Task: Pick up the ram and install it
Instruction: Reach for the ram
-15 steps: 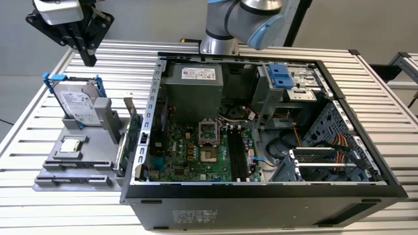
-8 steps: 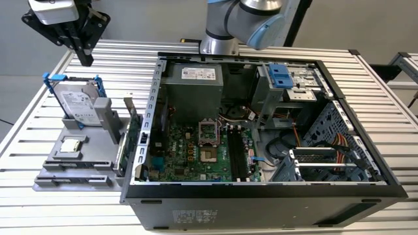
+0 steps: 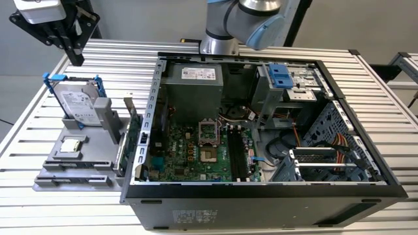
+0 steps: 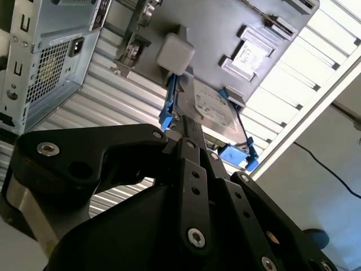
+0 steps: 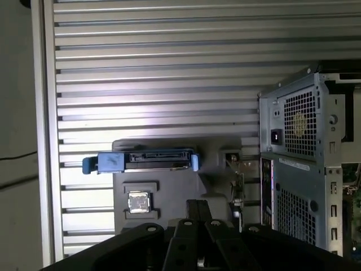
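The exterior view's top edge cuts off the gripper (image 3: 76,58) and arm (image 3: 245,22); in the second wrist view the gripper partly hides the drive (image 4: 217,110).

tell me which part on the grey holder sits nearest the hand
The silver hard drive in its blue bracket, standing upright just below the black hand; the small square processor chip lies flat farther off.

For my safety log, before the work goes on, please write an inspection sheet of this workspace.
Surface: slatted metal table.
Job's things: ram on edge in the gray fixture beside the open computer case, untouched.
Clutter: hard drive and processor chip on the fixture.
Grippers: gripper empty, fingers shut, over the table near the hard drive.
Cables: orange wires inside the case.
Surroundings: second slatted table at the exterior view's right.
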`<move>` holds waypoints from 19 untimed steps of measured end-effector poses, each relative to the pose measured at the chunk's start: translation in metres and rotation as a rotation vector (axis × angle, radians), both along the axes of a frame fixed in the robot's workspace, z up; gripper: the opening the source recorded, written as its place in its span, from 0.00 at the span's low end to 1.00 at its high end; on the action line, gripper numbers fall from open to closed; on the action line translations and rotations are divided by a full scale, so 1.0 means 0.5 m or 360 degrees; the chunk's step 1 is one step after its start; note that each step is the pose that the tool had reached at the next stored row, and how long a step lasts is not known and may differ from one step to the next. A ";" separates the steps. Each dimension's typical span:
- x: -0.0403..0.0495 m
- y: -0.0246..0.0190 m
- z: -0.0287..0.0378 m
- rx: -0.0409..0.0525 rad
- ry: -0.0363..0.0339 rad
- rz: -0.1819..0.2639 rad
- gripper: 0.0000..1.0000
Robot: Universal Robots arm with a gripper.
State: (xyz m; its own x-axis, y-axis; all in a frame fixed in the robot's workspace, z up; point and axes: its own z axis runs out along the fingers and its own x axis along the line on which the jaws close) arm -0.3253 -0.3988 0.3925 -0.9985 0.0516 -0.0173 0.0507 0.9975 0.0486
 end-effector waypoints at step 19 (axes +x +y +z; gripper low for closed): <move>-0.019 -0.0151 0.000 0.0000 0.0000 0.0004 0.00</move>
